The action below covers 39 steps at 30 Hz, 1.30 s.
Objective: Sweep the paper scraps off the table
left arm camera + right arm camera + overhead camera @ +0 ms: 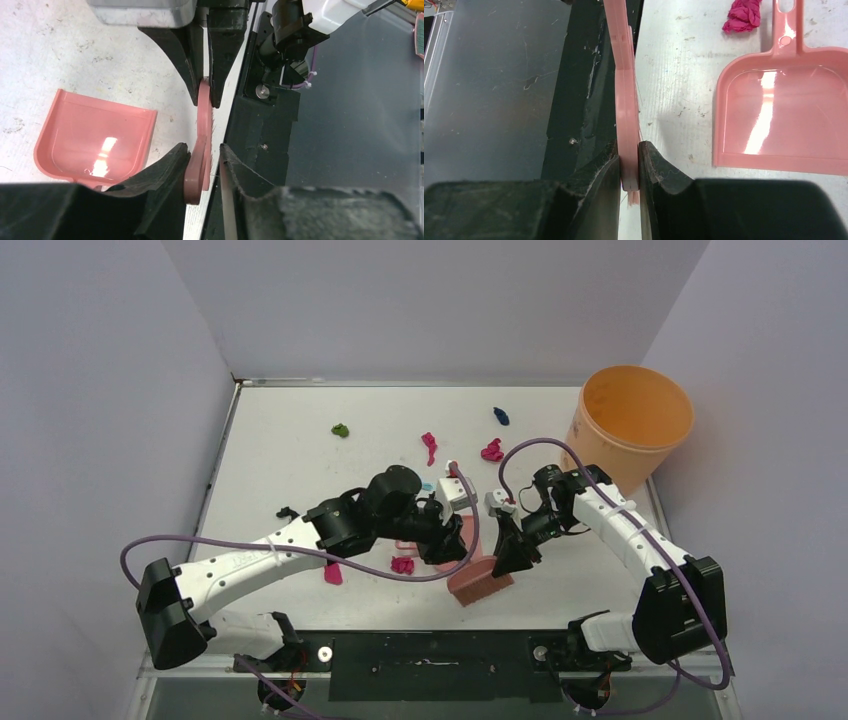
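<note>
right claw [629, 147] clamps the pink hand brush [626, 100] by the counter [290, 440] front edge, left claw [203, 148] slightly open round its handle.

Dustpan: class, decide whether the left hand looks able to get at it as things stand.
Probably yes: the dustpan lies on the table right beside the left hand, nothing between them. That hand first has to leave the brush handle it straddles, which the right hand clamps.
</note>
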Each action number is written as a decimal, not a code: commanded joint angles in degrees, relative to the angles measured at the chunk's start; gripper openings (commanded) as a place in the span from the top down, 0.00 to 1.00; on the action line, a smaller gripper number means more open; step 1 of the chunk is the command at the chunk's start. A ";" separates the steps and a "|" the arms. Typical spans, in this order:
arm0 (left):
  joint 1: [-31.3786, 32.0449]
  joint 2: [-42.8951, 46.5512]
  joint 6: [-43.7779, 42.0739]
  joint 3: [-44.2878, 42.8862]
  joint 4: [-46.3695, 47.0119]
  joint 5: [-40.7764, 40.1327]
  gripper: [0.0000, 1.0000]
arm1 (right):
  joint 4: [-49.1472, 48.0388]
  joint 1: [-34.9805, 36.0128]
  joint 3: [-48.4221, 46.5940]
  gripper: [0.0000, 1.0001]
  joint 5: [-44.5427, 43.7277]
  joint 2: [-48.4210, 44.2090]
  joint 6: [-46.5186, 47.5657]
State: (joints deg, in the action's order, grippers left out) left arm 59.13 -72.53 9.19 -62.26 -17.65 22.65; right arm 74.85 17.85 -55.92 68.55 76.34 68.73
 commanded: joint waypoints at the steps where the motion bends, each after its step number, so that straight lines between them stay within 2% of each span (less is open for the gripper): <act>1: 0.52 -2.74 -4.30 -7.38 -4.98 4.43 0.76 | 1.05 0.32 -1.91 0.95 2.19 0.37 0.80; 5: 0.57 -3.81 -5.50 -8.98 -8.14 4.34 0.79 | 0.61 0.39 -1.69 0.95 2.10 -0.34 0.33; 13: 0.55 -5.05 -7.27 -11.57 -14.20 3.61 0.77 | -0.57 0.36 -1.36 0.94 1.93 -1.01 -0.99; 19: 0.58 -5.32 -7.18 -10.70 -13.74 3.58 0.75 | -1.02 0.42 -1.34 0.94 1.79 -1.17 -1.57; 24: 0.58 -4.77 -6.93 -9.82 -12.16 2.36 0.68 | -1.48 0.37 -1.19 0.95 1.82 -1.69 -2.04; 30: 0.55 -4.73 -7.14 -9.87 -12.06 2.66 0.70 | -1.55 0.41 -1.20 0.95 1.81 -1.63 -2.15; 34: 0.61 -5.20 -7.57 -9.60 -12.76 1.69 0.63 | -1.34 0.52 -1.12 0.95 1.78 -1.88 -1.92; 39: 0.57 -5.69 -7.79 -9.65 -12.94 0.23 0.63 | -1.55 0.50 -1.12 0.95 1.83 -1.69 -2.20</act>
State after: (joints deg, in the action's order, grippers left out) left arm 59.22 -77.82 2.26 -70.76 -30.50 23.53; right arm 74.32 18.11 -55.92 67.92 76.29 66.78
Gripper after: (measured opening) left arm 0.375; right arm 0.168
